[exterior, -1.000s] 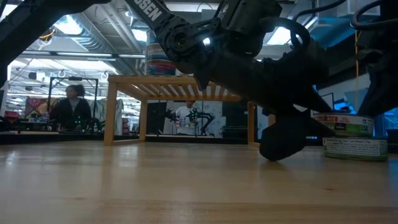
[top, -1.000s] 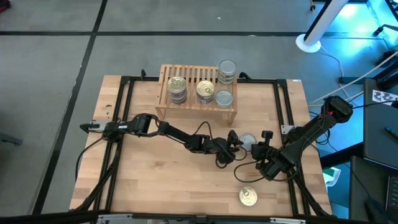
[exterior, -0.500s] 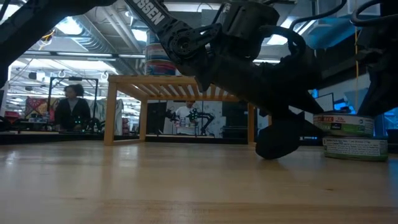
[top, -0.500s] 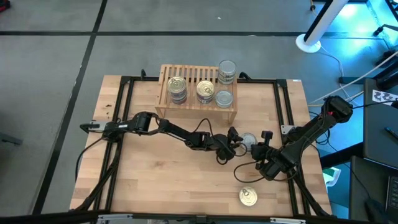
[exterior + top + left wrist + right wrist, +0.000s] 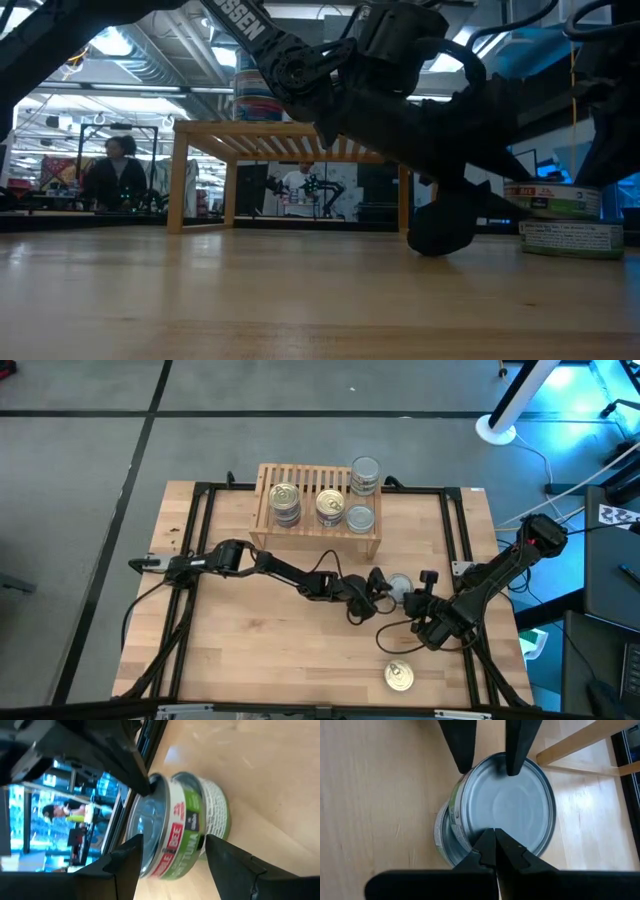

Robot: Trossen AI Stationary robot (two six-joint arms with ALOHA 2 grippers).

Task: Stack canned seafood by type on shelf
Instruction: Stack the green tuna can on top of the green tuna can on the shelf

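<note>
Two silver-lidded tins stand stacked on the table right of centre. The upper tin, with a green label, sits askew on the lower tin. My left gripper is open, reaching nearly level from the table's left, with a finger on either side of the upper tin. My right gripper is shut over that tin's lid. The shelf at the back carries several tins, both gold-lidded and silver-lidded. One gold-lidded tin stands alone near the front edge. My left gripper's fingers flank the upper tin; I cannot tell whether they touch it. My right gripper's shut fingertips meet the upper tin's lid at its rim, slanting down from the table's near right. The tin rests on the lower tin, shifted off its centre.
Black frame rails run along the table's left and right sides. The shelf's right front leg stands just behind and to the left of the stacked tins. Bare wood lies left of and in front of my left arm. In the low view, people show in the room behind.
My left gripper has rolled a little about the line it points along, and its fingers stand as far apart as before. The stacked tins and my right gripper have kept still.
</note>
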